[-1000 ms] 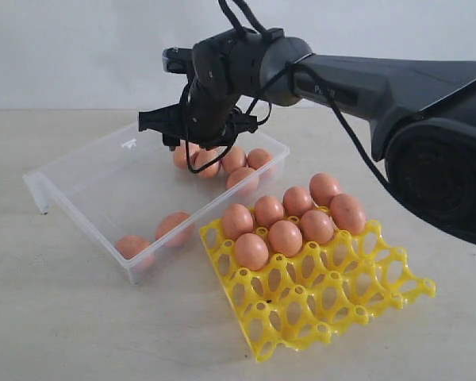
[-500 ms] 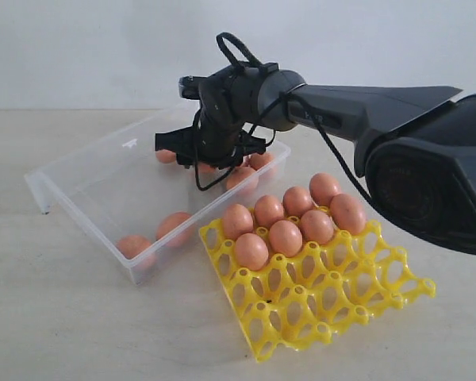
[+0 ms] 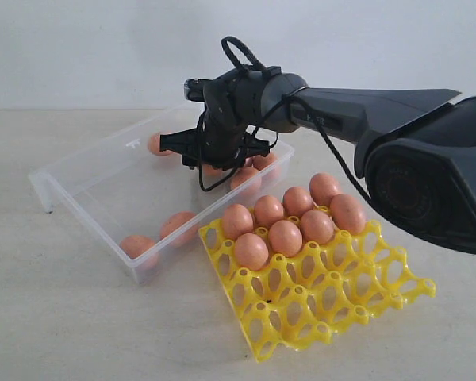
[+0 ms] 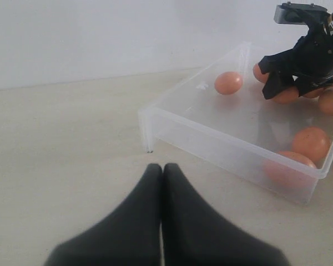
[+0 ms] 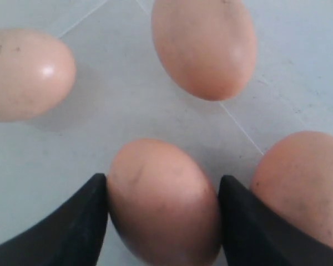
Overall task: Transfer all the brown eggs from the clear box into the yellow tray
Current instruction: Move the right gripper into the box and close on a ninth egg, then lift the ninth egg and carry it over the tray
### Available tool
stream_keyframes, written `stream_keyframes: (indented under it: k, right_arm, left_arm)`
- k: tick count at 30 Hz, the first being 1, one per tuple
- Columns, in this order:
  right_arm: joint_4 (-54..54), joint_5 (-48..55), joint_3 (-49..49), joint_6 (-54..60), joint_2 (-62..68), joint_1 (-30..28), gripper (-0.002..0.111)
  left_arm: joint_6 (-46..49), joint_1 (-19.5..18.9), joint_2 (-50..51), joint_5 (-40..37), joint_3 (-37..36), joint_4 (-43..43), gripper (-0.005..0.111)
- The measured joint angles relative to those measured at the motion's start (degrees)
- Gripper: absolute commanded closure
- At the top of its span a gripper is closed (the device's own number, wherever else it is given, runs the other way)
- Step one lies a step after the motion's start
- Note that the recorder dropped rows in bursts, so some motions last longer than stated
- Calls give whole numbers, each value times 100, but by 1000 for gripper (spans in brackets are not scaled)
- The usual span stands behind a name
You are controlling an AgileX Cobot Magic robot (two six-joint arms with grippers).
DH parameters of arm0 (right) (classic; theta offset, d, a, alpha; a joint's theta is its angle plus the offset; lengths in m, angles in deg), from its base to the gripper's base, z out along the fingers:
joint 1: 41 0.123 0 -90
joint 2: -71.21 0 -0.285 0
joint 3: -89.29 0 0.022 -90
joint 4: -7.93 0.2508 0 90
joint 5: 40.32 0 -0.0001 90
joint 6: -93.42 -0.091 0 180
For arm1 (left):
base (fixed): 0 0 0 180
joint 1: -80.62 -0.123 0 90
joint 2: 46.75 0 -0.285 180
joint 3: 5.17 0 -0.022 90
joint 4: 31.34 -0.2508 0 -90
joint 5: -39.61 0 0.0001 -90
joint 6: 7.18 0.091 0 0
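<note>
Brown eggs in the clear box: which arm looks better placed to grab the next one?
Right. The right gripper is down in the clear box, fingers either side of an egg; the left gripper sits shut over the table outside it.

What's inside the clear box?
Brown eggs in the box: two by the near wall, one alone farther back, a bunch under the right gripper, jaws either side of one. The gripper covers part of that bunch.
</note>
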Motion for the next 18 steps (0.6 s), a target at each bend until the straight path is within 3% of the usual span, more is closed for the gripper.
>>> stream_keyframes:
  k: [8, 18]
  right_arm:
    - [193, 37, 0, 187, 0, 0, 109]
    - [742, 471, 0, 1369, -387, 199, 109]
  left_arm:
    - [0, 0, 0, 0, 0, 0, 111]
    - [0, 0, 0, 0, 0, 0, 111]
